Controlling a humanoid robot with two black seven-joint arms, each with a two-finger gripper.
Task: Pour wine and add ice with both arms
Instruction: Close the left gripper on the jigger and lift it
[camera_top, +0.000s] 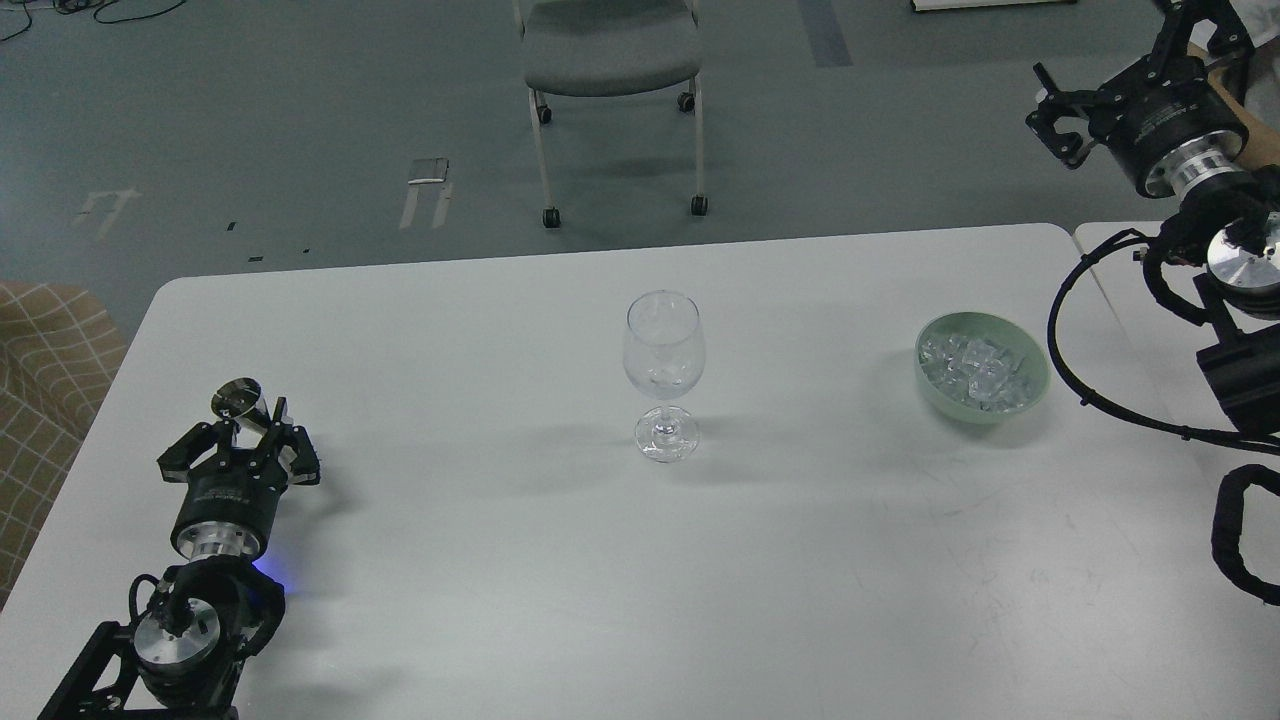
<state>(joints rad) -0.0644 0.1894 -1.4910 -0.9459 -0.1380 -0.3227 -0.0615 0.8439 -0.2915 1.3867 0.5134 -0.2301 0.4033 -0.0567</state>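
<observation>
At lower left our left pincer (250, 432) pinches the steel jigger (238, 401) tilted to the left, while our right pincer (1050, 108) hangs spread at upper right, above the ice (975, 368) in its green bowl (1035, 395) on the counter (500, 560).

Honestly nothing here is readable. There's a line of tiny pale print on the black body of the right gripper (1060, 115), but it's way too small to make out. The left gripper (240, 440) has a similar faint mark on its body, same deal, just a blur. The floor (300, 120) has some pale painted marks, shapes rather than letters or numbers.
</observation>
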